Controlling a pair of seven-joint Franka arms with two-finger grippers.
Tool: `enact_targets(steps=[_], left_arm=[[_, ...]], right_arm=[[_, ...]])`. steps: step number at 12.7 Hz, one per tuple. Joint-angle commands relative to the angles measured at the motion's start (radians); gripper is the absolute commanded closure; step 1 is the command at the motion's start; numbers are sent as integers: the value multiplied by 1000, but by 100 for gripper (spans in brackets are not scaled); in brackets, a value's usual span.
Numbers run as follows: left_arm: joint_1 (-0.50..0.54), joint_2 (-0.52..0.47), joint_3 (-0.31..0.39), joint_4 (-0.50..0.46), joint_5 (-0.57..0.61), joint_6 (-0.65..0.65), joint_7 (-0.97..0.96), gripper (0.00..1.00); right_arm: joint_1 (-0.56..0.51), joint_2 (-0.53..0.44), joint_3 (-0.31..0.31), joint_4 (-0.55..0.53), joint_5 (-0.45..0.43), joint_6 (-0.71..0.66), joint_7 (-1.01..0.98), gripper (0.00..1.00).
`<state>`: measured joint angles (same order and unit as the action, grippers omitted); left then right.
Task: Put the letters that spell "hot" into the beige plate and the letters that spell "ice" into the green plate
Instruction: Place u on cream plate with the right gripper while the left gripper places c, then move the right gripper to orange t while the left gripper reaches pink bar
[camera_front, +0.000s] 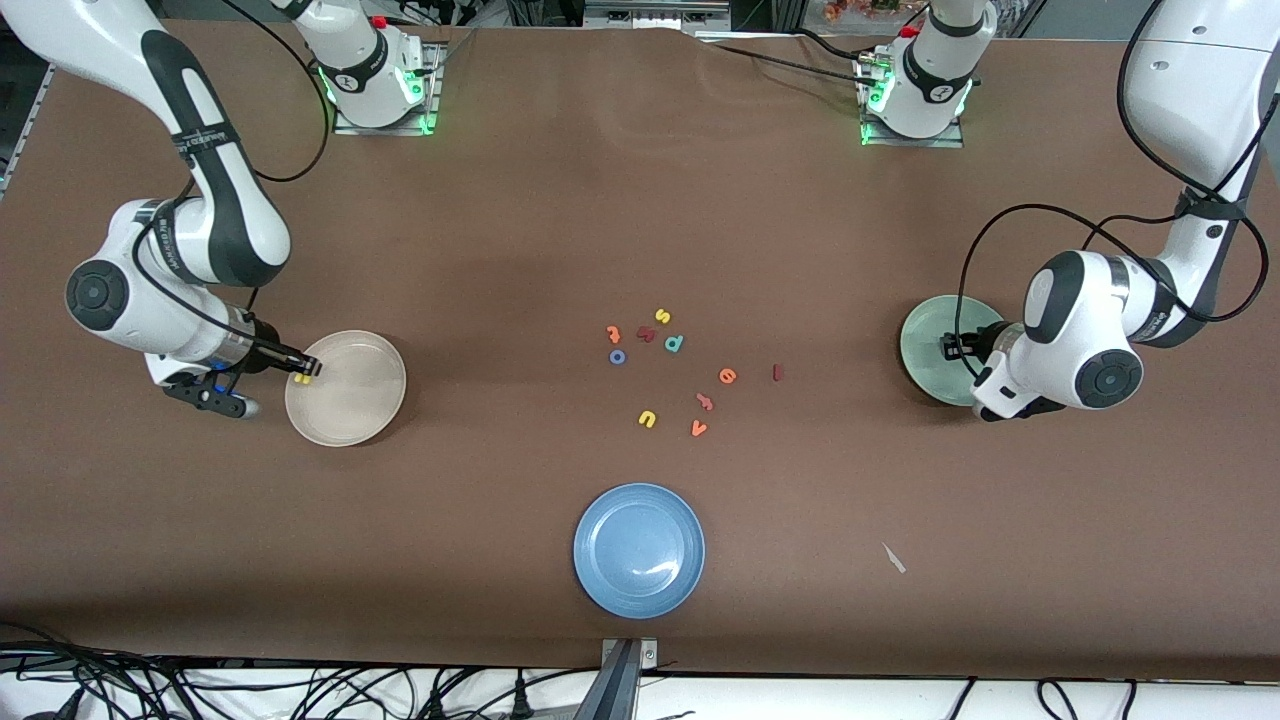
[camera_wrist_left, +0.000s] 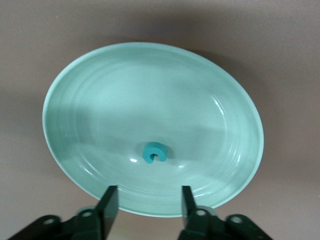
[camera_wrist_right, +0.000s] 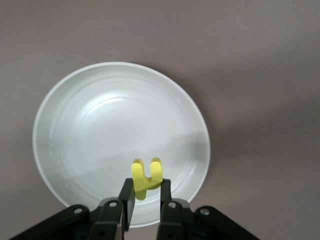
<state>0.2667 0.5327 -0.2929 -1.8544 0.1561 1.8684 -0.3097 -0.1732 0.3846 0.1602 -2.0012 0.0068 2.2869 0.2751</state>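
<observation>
My right gripper is shut on the yellow "h" and holds it over the rim of the beige plate. Over the green plate my left gripper stands open with nothing between its fingers. The teal "c" lies in that plate. On the table's middle lie the blue "o", orange "t", orange "e" and dark red "i".
Among those letters lie a yellow "s", a teal "p", a dark red irregular letter, a yellow "u" and an orange "v". A blue plate sits nearer the front camera.
</observation>
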Motion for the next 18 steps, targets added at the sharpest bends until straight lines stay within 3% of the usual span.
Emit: enact_targets(steps=[1, 2, 5, 8, 10, 13, 15, 17, 18], left_arm=[[5, -51, -34, 6, 10, -20, 1, 0], [3, -65, -57, 24, -1, -29, -12, 0], [0, -71, -136, 64, -52, -29, -212, 0], [-7, -60, -221, 103, -56, 0, -365, 4], [-44, -37, -235, 103, -84, 111, -480, 4], [-135, 33, -230, 104, -63, 274, -555, 5], [-165, 65, -226, 118, -56, 291, -549, 15], [-187, 113, -226, 119, 32, 290, -540, 22], [-196, 122, -227, 121, 86, 291, -549, 24]], right_arm=[[3, 3, 8, -11, 19, 19, -19, 94], [3, 10, 9, -8, 28, 19, -19, 88], [3, 16, 8, -10, 56, 38, -22, 55], [4, 14, 9, -10, 56, 39, -5, 44], [9, 14, 15, -7, 59, 34, 27, 43], [81, 34, 68, 18, 70, 40, 238, 44], [151, 48, 90, 38, 71, 66, 391, 44], [176, 54, 152, 53, 71, 82, 539, 44], [213, 62, 156, 62, 70, 83, 599, 43]])
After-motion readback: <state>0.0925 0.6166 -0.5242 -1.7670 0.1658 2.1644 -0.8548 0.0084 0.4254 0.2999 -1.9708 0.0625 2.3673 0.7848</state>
